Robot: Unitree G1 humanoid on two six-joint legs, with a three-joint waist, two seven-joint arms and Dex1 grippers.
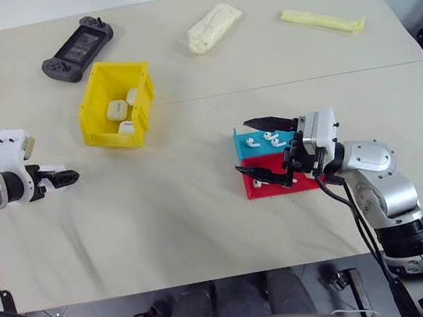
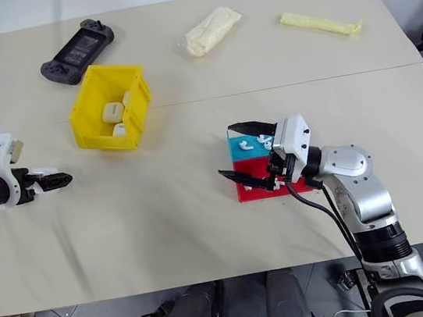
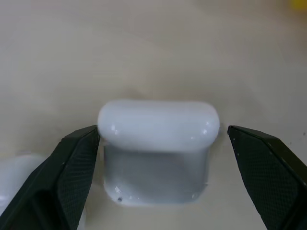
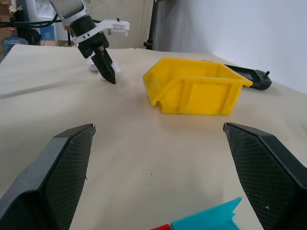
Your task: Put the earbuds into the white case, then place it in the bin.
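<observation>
Hovering wide open and empty, the left gripper (image 3: 158, 158) brackets the white case (image 3: 158, 143) lying straight ahead between its fingertips, long axis spanning the gap, on the table, far nearer than the right gripper (image 1: 273, 150).

From the head pair we look fwd and down over the whole table (image 1: 205, 222), the two eyes side by side w/ nearly the same scene: yellow bin (image 1: 117, 105), handheld game console (image 1: 78, 49), red tray (image 1: 274, 185) and blue tray (image 1: 253, 143), both arms. The L wrist cam sits v. close to the tabletop, looking along its fingers (image 3: 72, 167) at a white case (image 3: 158, 143) between them. The R wrist cam looks low and level across the table, sharing w/ the head views the bin, the console and the left gripper (image 4: 106, 69) far off.
</observation>
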